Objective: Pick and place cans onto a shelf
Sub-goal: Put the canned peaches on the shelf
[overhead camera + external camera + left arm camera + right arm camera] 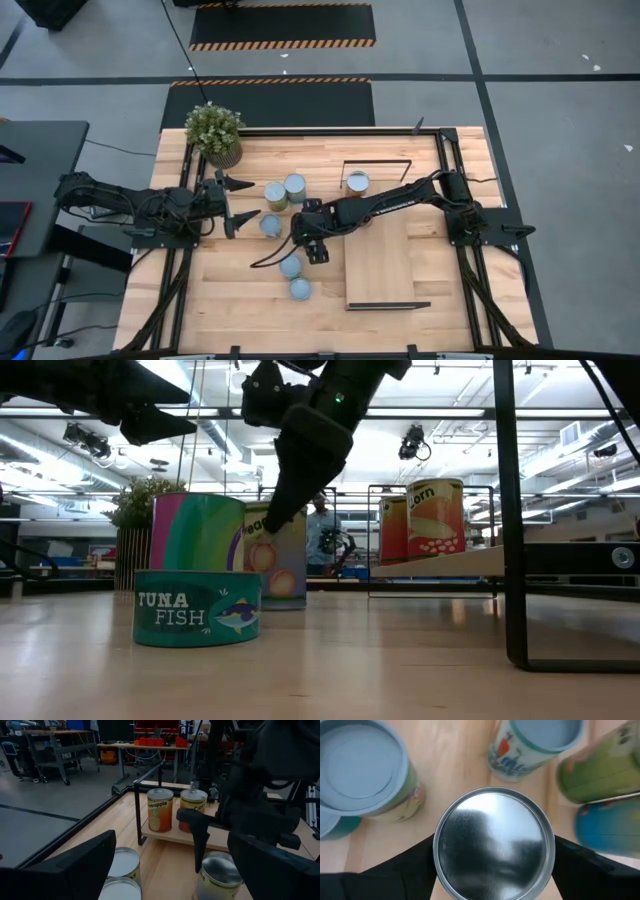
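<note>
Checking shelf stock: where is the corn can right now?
The corn can stands on the shelf at the right of the low view, beside another orange-labelled can.

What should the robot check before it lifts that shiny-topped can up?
1. Right pincer sits around the shiny-topped can: ok.
2. Can held tight enough to lift: cannot tell.
3. Can standing upright: ok.
4. Neighbour cans clear of the pincer: cannot tell, they stand very close.
5. Bare room on the shelf: ok.
6. Left pincer open and off to the side: ok.
</note>
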### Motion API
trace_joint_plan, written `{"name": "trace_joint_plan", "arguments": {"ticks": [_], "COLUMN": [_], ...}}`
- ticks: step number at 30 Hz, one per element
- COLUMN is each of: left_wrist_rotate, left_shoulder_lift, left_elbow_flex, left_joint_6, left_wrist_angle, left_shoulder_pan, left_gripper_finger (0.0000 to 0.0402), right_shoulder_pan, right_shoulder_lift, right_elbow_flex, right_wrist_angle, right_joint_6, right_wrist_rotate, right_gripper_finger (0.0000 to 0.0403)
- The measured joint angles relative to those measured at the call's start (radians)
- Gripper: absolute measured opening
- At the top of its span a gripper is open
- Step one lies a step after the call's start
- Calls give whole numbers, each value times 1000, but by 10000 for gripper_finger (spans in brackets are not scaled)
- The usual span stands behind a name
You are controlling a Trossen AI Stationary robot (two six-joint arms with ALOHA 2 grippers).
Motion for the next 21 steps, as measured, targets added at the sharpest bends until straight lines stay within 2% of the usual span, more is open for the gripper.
{"name": "trace_joint_plan", "arguments": {"ticks": [8, 21], "left_wrist_rotate": [0, 0], "left_shoulder_lift": [0, 0], "left_elbow_flex": [0, 0], "left_joint_6": [1, 0], "left_wrist_angle": [0, 0], "left_shoulder_pan": [0, 0], "left_gripper_finger": [389, 389], "right_shoulder_pan": [-10, -10], "right_shoulder_lift": [-63, -238], "right_elbow_flex": [91, 98], "right_wrist_angle": [-145, -277], "right_joint_6": [10, 81], "right_wrist_rotate": [59, 127], "right_gripper_finger": [333, 332]}}
